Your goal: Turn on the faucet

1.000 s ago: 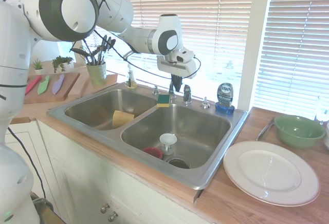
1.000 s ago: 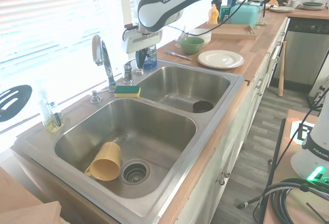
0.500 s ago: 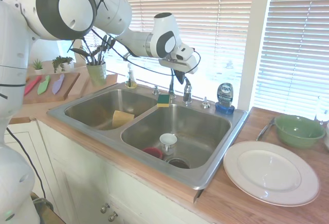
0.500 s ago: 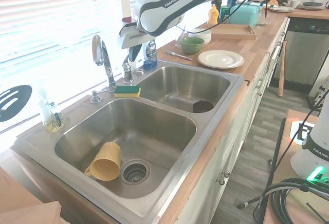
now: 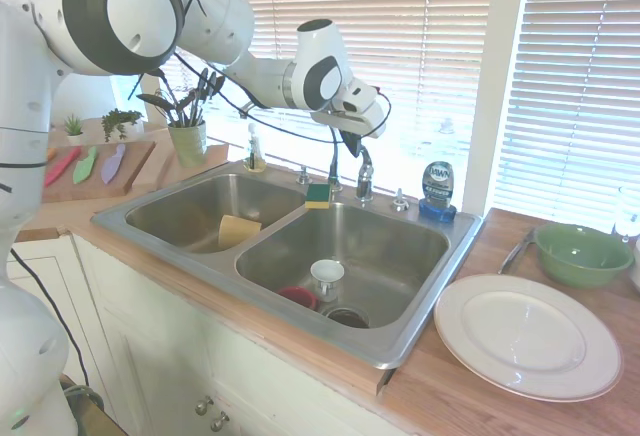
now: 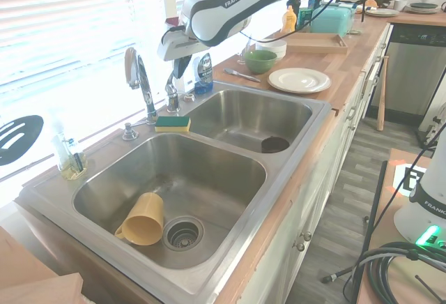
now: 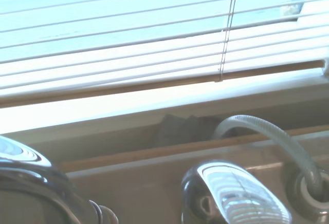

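Arm pose: the white arm is stretched over the double sink (image 5: 420,301) toward the window, and the gripper (image 5: 352,144) is tilted down just above the faucet (image 5: 364,178) handle.
Fingers: the dark fingers (image 6: 179,66) are seen at the handle top, but whether they are apart or together cannot be told (contact cannot be judged either).
Faucet: it is mounted on the back ledge between the two basins, with its gooseneck spout beside the short lever handle (image 6: 171,95).
Wrist view: a rounded chrome handle top (image 7: 234,193) is shown close up below the blinds.
Nearby: one green-and-yellow sponge (image 5: 318,195) is placed at the spout's foot; one blue soap bottle (image 5: 437,191) is stood near the handle.
Basins: one yellow cup (image 6: 143,219) is lying in one; one white cup (image 5: 326,280) is in the other.
Surface: one white plate (image 5: 527,335) and one green bowl (image 5: 582,253) are set beside the sink.
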### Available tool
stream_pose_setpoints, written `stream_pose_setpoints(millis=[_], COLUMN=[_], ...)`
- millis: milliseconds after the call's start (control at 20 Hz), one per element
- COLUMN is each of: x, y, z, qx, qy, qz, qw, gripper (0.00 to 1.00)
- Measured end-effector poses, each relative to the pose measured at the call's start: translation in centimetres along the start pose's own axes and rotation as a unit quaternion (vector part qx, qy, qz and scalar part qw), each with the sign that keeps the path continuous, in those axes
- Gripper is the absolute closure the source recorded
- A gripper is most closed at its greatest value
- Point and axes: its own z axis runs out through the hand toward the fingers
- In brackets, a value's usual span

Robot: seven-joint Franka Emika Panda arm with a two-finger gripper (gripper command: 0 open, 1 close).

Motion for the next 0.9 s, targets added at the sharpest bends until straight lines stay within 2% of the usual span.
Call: stream_pose_setpoints(millis=[250,300,350,400,500,600,650,750,900], x=[-0.1,-0.3,-0.7,-1.2,-2.4,-3.6,-4.1,-5.0,-6.2], y=[0.1,0.5,1.0,1.7,3.2,4.5,5.0,5.8,7.0], z=[0.0,0.3,0.8,1.4,2.5,3.1,3.2,3.2,2.0], qx=[-0.006,-0.016,-0.038,-0.066,-0.122,-0.173,-0.190,-0.209,-0.219], qy=[-0.004,-0.011,-0.025,-0.045,-0.086,-0.121,-0.133,-0.149,-0.161], qz=[0.004,0.005,0.006,0.007,0.009,0.010,0.011,0.010,0.008], qw=[1.0000,0.9998,0.9989,0.9968,0.9887,0.9773,0.9726,0.9665,0.9624], gripper=[1.00,1.00,1.00,1.00,1.00,1.00,1.00,1.00,1.00])
